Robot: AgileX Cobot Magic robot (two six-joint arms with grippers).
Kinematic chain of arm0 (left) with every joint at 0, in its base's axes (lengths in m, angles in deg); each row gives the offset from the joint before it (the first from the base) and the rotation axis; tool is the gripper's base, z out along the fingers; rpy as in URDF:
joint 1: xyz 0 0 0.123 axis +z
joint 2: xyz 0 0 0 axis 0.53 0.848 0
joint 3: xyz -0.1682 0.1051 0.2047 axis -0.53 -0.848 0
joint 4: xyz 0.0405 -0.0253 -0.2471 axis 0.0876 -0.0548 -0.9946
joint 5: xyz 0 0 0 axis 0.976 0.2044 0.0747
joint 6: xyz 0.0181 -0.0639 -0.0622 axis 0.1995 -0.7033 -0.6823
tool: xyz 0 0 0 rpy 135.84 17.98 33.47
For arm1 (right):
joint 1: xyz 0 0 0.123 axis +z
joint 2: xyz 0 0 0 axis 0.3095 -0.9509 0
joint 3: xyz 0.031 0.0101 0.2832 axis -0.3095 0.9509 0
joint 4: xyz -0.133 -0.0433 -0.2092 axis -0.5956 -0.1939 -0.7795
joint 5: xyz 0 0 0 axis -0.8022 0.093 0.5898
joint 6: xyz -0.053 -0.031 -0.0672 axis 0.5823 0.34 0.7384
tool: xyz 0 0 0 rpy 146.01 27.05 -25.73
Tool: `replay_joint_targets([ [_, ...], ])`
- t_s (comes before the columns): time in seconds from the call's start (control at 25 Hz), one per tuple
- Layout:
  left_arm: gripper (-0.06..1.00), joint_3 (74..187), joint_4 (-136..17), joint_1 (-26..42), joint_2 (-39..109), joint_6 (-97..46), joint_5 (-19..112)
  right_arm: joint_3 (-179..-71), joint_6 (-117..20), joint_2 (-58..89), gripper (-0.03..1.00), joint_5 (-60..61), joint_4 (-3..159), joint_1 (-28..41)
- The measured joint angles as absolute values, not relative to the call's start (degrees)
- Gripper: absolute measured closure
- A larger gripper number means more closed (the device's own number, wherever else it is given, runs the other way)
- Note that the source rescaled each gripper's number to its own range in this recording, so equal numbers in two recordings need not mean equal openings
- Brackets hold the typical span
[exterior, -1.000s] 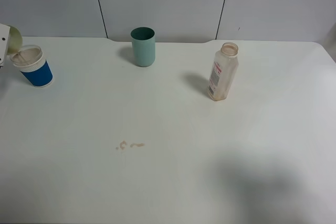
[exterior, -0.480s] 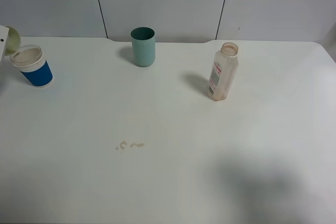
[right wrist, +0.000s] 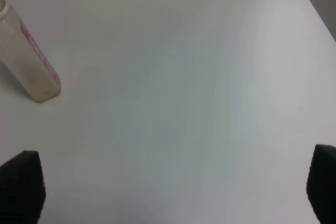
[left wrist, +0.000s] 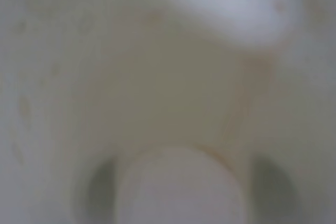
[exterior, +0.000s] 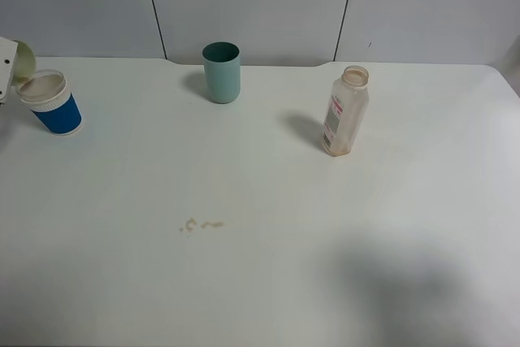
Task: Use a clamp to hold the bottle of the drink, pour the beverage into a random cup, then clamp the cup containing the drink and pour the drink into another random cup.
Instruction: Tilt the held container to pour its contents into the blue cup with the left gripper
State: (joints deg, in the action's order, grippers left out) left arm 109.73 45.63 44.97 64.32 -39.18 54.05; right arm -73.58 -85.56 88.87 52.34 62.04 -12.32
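Note:
A blue cup (exterior: 54, 104) with a white rim stands at the far left and holds beige drink. A pale yellow-green cup (exterior: 13, 62) hangs tilted at the left edge, its mouth over the blue cup. Its blurred, drink-stained inside (left wrist: 168, 93) fills the left wrist view, so my left gripper holds it, though its fingers do not show. A teal cup (exterior: 221, 72) stands upright at the back middle. The uncapped, almost empty bottle (exterior: 345, 111) stands right of centre and also shows in the right wrist view (right wrist: 29, 59). My right gripper (right wrist: 170, 192) is open and empty, well clear of the bottle.
A few small beige drink drops (exterior: 201, 224) lie on the white table (exterior: 268, 282) in front of the teal cup. Grey wall panels stand behind the table's back edge.
The tilted pale yellow-green cup at the left edge has shifted slightly over the blue cup. The bottle, the teal cup and the blue cup have not moved.

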Motion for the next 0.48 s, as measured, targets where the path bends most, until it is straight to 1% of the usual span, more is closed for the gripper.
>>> replay_joint_targets([
  [0.16, 0.93, 109.7, 43.3, 45.0, 64.1, -43.4, 53.0, -73.6, -85.6, 88.9, -0.03, 52.3, 62.0, -12.3],
  [0.28, 0.93, 110.0, 40.3, 45.1, 62.8, -48.4, 52.3, -73.6, -85.6, 88.9, -0.03, 52.3, 62.0, -12.3],
  [0.48, 0.93, 110.9, 35.1, 47.1, 60.0, -59.2, 50.3, -73.6, -85.6, 88.9, -0.03, 52.3, 62.0, -12.3],
])
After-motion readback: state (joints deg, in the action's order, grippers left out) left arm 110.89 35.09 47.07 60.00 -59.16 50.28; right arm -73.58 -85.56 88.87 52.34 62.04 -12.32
